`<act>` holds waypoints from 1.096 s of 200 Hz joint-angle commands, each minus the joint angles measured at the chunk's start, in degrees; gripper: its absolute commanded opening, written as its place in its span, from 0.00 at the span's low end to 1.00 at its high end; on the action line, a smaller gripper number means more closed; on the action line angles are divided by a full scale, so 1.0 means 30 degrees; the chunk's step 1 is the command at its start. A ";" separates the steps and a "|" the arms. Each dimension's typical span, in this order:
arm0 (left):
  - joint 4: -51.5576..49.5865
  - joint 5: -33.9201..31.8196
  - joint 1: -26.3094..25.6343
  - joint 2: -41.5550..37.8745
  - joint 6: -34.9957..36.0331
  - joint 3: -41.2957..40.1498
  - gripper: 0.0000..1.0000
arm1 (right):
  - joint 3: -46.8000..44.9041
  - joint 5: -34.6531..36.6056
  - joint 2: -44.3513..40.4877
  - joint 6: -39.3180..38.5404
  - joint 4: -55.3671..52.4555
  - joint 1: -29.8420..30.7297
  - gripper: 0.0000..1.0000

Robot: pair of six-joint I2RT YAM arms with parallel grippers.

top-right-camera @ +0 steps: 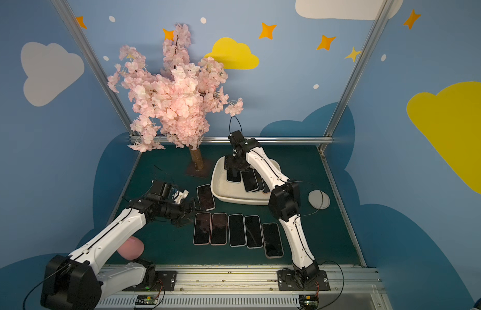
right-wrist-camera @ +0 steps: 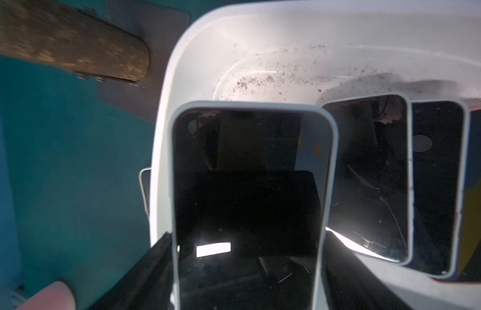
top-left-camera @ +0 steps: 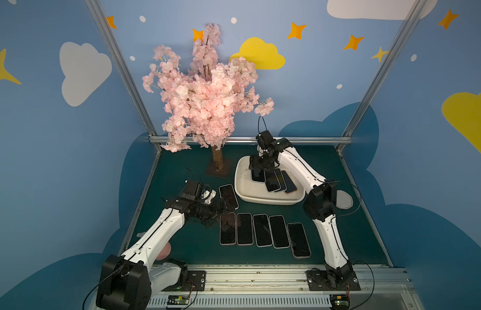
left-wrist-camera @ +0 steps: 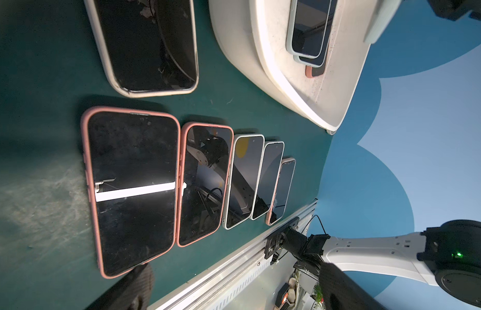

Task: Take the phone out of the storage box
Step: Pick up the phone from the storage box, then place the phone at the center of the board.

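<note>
Pinched a pale-cased phone (right-wrist-camera: 250, 139) by its long edges in the right gripper (top-left-camera: 258, 170), inside the cream-white storage box (top-left-camera: 246, 188), toward the end nearer the blossom tree (top-left-camera: 207, 102). Could not tell whether lifted off the speckled floor. Showed three more phones (top-left-camera: 281, 182) fanned and overlapping alongside in the box. Held the left gripper (top-left-camera: 220, 213) spread wide and empty, low over the green table mat (top-left-camera: 196, 249), just beside a row of five phones (top-left-camera: 262, 230) lying screen-up. Showed a sixth phone (top-left-camera: 228, 196) apart, between row and box.
</note>
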 commanded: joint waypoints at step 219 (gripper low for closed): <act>0.2768 0.1614 -0.2333 0.4734 0.0991 0.4015 1.00 | -2.3351 0.1520 -1.3729 -0.2400 0.0407 -0.9114 0.62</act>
